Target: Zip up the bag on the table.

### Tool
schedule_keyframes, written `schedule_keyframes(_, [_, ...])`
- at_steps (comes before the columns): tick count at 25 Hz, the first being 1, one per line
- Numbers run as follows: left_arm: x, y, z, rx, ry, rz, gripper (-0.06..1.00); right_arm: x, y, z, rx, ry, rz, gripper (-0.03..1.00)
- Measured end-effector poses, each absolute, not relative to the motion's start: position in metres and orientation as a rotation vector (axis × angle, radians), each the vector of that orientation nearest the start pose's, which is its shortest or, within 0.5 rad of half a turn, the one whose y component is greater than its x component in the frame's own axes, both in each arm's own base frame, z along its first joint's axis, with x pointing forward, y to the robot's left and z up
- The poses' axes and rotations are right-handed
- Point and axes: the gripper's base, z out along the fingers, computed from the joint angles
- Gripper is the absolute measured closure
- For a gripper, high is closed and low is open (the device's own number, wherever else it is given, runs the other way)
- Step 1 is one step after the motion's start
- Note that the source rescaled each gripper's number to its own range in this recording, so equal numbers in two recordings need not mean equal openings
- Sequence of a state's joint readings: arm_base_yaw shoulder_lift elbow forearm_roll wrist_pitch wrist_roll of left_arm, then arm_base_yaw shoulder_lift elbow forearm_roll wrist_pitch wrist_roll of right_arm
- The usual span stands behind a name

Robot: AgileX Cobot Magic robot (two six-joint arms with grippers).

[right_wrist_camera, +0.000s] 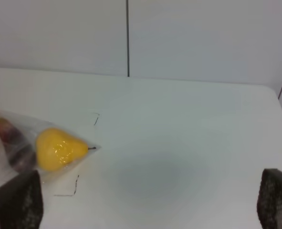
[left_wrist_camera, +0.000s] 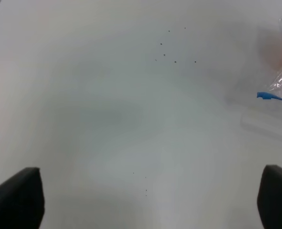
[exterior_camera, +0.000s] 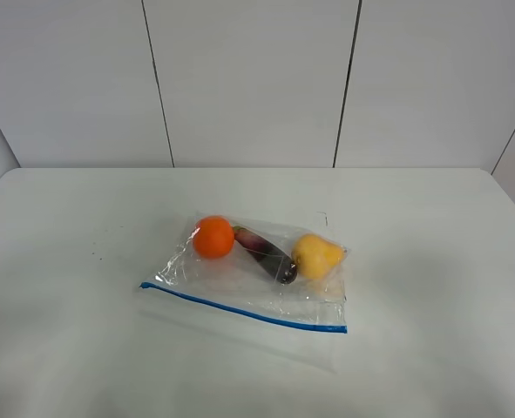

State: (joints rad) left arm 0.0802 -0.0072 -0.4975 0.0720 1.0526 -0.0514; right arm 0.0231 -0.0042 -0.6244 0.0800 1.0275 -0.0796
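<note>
The clear bag [exterior_camera: 248, 279] lies flat in the middle of the white table [exterior_camera: 431, 261]. Its blue zip strip [exterior_camera: 240, 306] runs along the near edge. Inside are an orange [exterior_camera: 213, 236], a dark eggplant [exterior_camera: 266, 252] and a yellow pear [exterior_camera: 316, 255]. Neither gripper shows in the exterior high view. The left gripper [left_wrist_camera: 150, 198] is open over bare table, with the blue strip's end [left_wrist_camera: 273, 97] off to one side. The right gripper [right_wrist_camera: 150, 202] is open, with the pear [right_wrist_camera: 59, 149] and the bag corner near one fingertip [right_wrist_camera: 21, 202].
A grey panelled wall [exterior_camera: 257, 78] stands behind the table's far edge. Small dark specks [left_wrist_camera: 172, 47] mark the tabletop near the left gripper. Thin pencil-like marks [right_wrist_camera: 74, 186] lie on the table beside the pear.
</note>
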Motion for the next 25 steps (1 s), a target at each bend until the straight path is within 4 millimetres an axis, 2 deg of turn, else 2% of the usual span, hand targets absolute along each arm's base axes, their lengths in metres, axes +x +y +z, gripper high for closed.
schedule_keyframes(10, [-0.006,0.005,0.277,-0.137,2.026,0.104,-0.06,-0.021,0.006,0.310,-0.103,1.905,0.065,-0.03])
schedule_keyframes(16, [-0.006,0.005,0.277,-0.137,2.026,0.104,-0.06,-0.008,0.005,0.289,-0.099,1.964,0.052,-0.03])
schedule_keyframes(25, [-0.006,0.005,0.277,-0.137,2.026,0.104,-0.06,-0.005,0.006,0.282,-0.099,1.993,0.054,-0.03])
